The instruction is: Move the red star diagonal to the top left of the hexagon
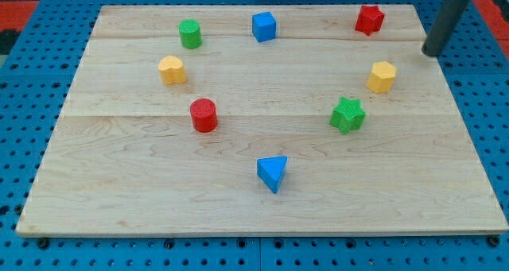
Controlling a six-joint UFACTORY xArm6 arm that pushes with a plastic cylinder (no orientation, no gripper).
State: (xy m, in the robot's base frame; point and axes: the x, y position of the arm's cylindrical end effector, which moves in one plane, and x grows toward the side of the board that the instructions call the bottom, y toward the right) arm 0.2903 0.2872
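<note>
Rod tip [432,53]: at the board's right edge, near the view's top; bare, touching no block, nothing pushed against it.

Red star [369,19]: up and to the left of the tip, near it but apart, close to the board's top edge.

Yellow hexagon [382,76]: down and to the left of the tip, near, apart; red star lies above it, slightly left.

Green star [347,114]: farther down-left of the tip, just beyond the yellow hexagon.

Blue cube [264,26]: well left of the tip, slightly higher.

Green cylinder [190,34]: far left, slightly higher.

Second yellow block [172,69], heart-shaped: far left, slightly lower.

Red cylinder [203,115]: far left, lower.

Blue triangular block [273,172]: well down-left, lowest of the set.

Wooden board [119,199]: carries all blocks; blue pegboard [24,80] around it.
</note>
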